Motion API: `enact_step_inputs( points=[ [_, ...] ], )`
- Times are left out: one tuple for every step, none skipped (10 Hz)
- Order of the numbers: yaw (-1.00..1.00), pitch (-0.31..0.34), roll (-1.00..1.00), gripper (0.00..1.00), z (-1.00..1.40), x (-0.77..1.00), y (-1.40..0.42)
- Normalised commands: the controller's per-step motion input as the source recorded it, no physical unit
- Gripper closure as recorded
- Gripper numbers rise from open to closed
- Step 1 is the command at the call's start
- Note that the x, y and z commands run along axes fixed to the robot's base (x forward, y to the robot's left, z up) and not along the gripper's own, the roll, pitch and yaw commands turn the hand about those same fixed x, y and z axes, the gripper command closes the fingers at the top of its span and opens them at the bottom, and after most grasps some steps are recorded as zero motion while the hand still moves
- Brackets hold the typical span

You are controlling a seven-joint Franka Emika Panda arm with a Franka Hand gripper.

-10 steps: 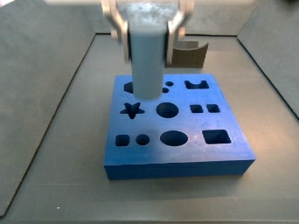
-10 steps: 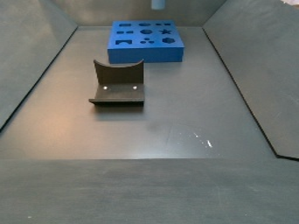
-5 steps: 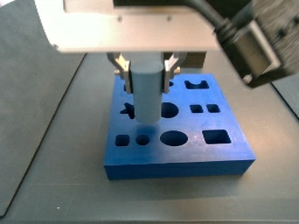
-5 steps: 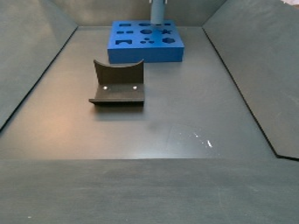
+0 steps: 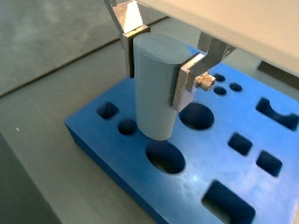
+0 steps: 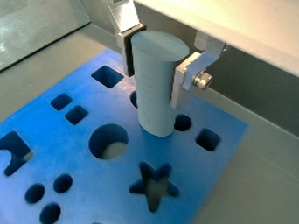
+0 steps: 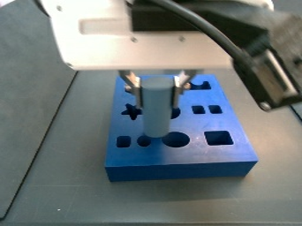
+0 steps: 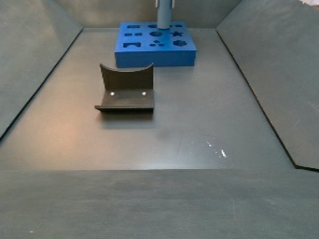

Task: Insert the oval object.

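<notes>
My gripper (image 7: 156,88) is shut on the oval object (image 7: 154,110), a smooth pale grey peg held upright over the blue board (image 7: 177,163). Both wrist views show the silver fingers (image 5: 191,74) clamped on its upper sides (image 6: 156,87). In a wrist view its lower end (image 5: 158,131) hangs close over the board, just beside the large oval hole (image 5: 166,158). I cannot tell whether it touches the board. A side view shows the peg (image 8: 163,14) above the board (image 8: 156,58) at the far end of the floor.
The board has a star hole (image 7: 133,112), a round hole (image 6: 108,141) and a square hole (image 7: 220,137), among others. A dark brown block with a curved notch (image 8: 126,89) stands on the grey floor, apart from the board. Grey walls enclose the floor.
My gripper has carried the peg down. Its lower end has gone down to beside the large oval hole.
</notes>
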Motion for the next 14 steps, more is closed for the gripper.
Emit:
enact_step_inputs(
  points=[
    [-0.05,0.044,0.00,1.00,-0.29,0.68,-0.03],
    [-0.05,0.000,-0.04,1.00,-0.34,0.55,-0.12],
    [-0.07,0.000,-0.05,1.00,-0.36,0.45,-0.16],
    [-0.06,-0.031,-0.07,1.00,-0.37,0.28,-0.23],
    [-0.05,-0.033,-0.02,1.00,-0.41,0.28,-0.21],
    [-0.06,0.000,0.05,1.00,-0.43,0.27,-0.05],
    [-0.06,-0.071,0.13,1.00,-0.61,0.00,0.00],
    [-0.09,-0.096,0.07,1.00,-0.62,-0.17,0.00],
    [-0.15,-0.093,0.00,1.00,-0.52,-0.35,0.00],
    [-0.14,-0.080,-0.01,1.00,-0.47,-0.27,0.00],
    [-0.14,-0.077,0.00,1.00,-0.47,-0.15,0.00],
    [-0.17,-0.084,0.04,1.00,-0.53,-0.02,0.00],
    [-0.25,-0.086,0.05,1.00,-0.52,0.00,0.00],
    [-0.22,-0.070,0.02,1.00,-0.44,0.00,0.00]
  ],
)
